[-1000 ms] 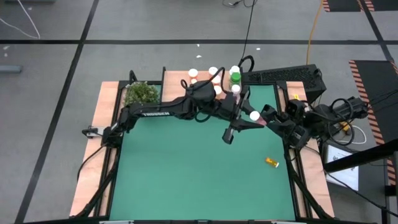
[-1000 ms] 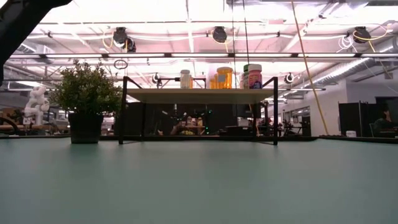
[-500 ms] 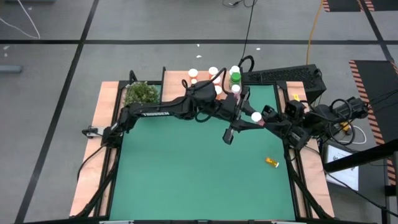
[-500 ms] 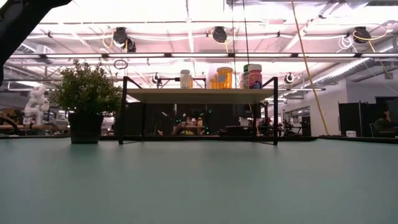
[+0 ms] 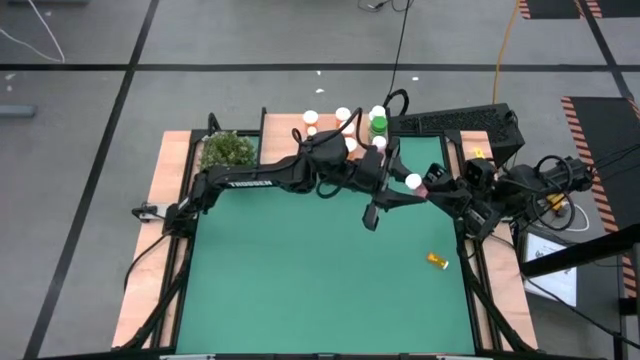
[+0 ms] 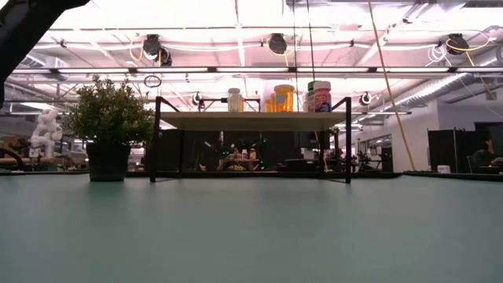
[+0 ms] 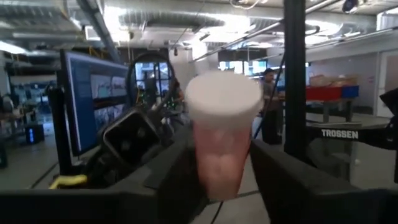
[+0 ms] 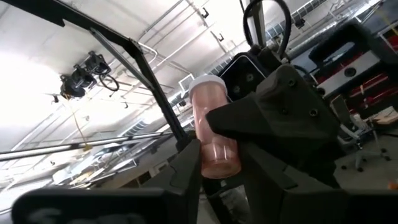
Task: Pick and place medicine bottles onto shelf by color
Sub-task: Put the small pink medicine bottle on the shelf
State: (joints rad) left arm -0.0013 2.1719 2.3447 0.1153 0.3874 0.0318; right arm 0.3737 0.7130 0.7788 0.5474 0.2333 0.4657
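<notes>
- The step in hand looked like a hand-over in the air: a pink medicine bottle (image 5: 413, 181) with a white cap hung above the right part of the green desk mat (image 5: 300, 270), near the low light-wood shelf (image 6: 251, 120) on black legs.
- The left pincer (image 7: 221, 168) was narrow, its fingers touching both sides of the bottle; the right pincer (image 8: 221, 155) appeared closed on the same bottle from the other side.
- Next, I judged, one pincer should let go, and the other should carry the bottle to the group of its colour.
- On the shelf stood other bottles, among them an orange bottle (image 6: 284, 97) and a green-capped bottle (image 6: 321, 96); these left little room.
- A small orange bottle (image 5: 437, 259) lay on the mat, not yet placed.
- A bushy green plant (image 6: 110, 118) stood beside the shelf.
</notes>
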